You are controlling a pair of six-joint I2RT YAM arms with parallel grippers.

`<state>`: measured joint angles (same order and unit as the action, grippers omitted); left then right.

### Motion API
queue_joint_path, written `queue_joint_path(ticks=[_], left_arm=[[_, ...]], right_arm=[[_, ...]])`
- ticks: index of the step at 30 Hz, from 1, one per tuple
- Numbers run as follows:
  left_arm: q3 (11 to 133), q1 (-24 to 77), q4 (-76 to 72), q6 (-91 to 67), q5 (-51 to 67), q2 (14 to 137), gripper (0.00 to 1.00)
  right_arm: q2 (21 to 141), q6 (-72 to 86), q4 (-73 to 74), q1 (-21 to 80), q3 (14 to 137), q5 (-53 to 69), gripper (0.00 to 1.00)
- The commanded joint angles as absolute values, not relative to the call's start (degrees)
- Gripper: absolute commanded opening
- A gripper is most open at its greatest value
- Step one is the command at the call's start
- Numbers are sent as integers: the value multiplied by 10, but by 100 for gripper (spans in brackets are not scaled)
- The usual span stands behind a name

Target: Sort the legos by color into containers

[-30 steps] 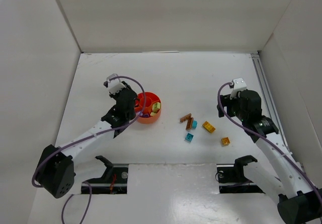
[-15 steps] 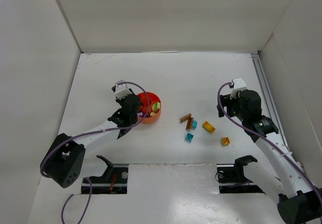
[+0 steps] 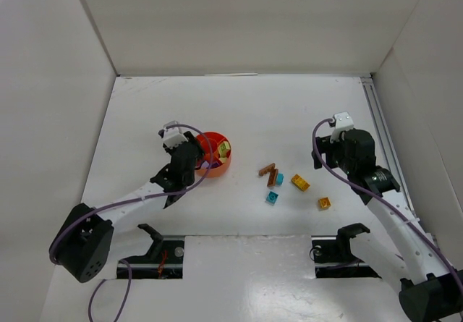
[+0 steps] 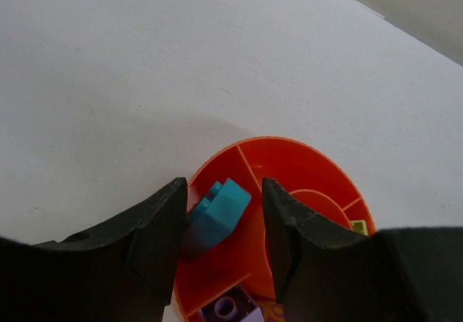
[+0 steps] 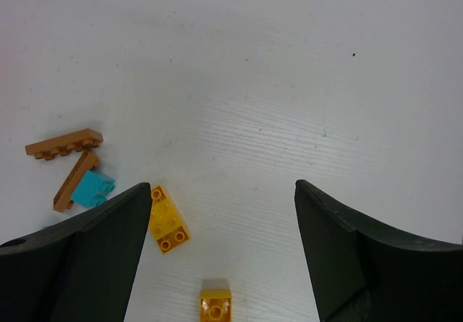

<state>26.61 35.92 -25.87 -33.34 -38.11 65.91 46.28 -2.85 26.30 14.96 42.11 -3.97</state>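
Observation:
The round orange dish (image 3: pixel 223 167) stands left of centre; its rim shows in the left wrist view (image 4: pixel 289 142). My left gripper (image 3: pixel 196 158) is open over its near-left compartment. A teal brick (image 4: pixel 221 210) lies in that compartment between the fingers, leaning towards the left finger and apart from the right one. A purple brick (image 4: pixel 228 309) and a yellow-green brick (image 4: pixel 358 227) lie in other compartments. My right gripper (image 3: pixel 333 160) is open and empty above loose bricks: two orange-yellow (image 5: pixel 168 221) (image 5: pixel 215 307), two brown (image 5: pixel 64 144) (image 5: pixel 74 181), one teal (image 5: pixel 94 189).
A second loose teal brick (image 3: pixel 272 197) lies near the cluster on the white table. White walls enclose the table at the back and both sides. A rail (image 3: pixel 380 119) runs along the right edge.
My left arm shifted over the dish, first right, then back a little towards the near left. The right arm and loose bricks have not moved.

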Motion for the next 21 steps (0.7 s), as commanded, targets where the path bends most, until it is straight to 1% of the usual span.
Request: queue_joint_path(ticks=[1, 2, 3, 7, 8, 9, 10, 13, 14, 16, 17, 18, 21], left_arm=[[262, 360, -273, -331, -383, 622, 43], [262, 360, -267, -331, -383, 616, 45], [262, 360, -267, -331, -378, 610, 50], [275, 360, -222, -342, -378, 567, 62], [275, 360, -199, -342, -378, 560, 75], [285, 360, -185, -347, -372, 552, 91], [297, 360, -170, -352, -367, 545, 100], [315, 360, -99, -374, -344, 517, 100], [322, 360, -83, -374, -334, 504, 100], [335, 360, -42, -380, -299, 497, 100], [347, 360, -25, -388, -288, 490, 100], [347, 360, 1, -388, -274, 482, 100], [352, 366, 31, -401, -234, 470, 100]], right_arm=[[461, -35, 233, 146, 414, -28, 85], [461, -35, 233, 146, 414, -22, 85], [461, -35, 233, 146, 409, -15, 85], [461, -42, 233, 146, 409, 25, 85], [461, -42, 233, 146, 409, 35, 85], [461, -42, 233, 146, 409, 56, 83], [461, -42, 233, 164, 403, 56, 83], [474, 0, 228, 208, 396, 56, 83], [480, 30, 222, 249, 396, 44, 83], [488, 66, 216, 295, 381, 11, 82], [496, 89, 216, 337, 381, -6, 82], [504, 131, 216, 357, 369, -20, 82], [520, 191, 177, 417, 350, -53, 78]])
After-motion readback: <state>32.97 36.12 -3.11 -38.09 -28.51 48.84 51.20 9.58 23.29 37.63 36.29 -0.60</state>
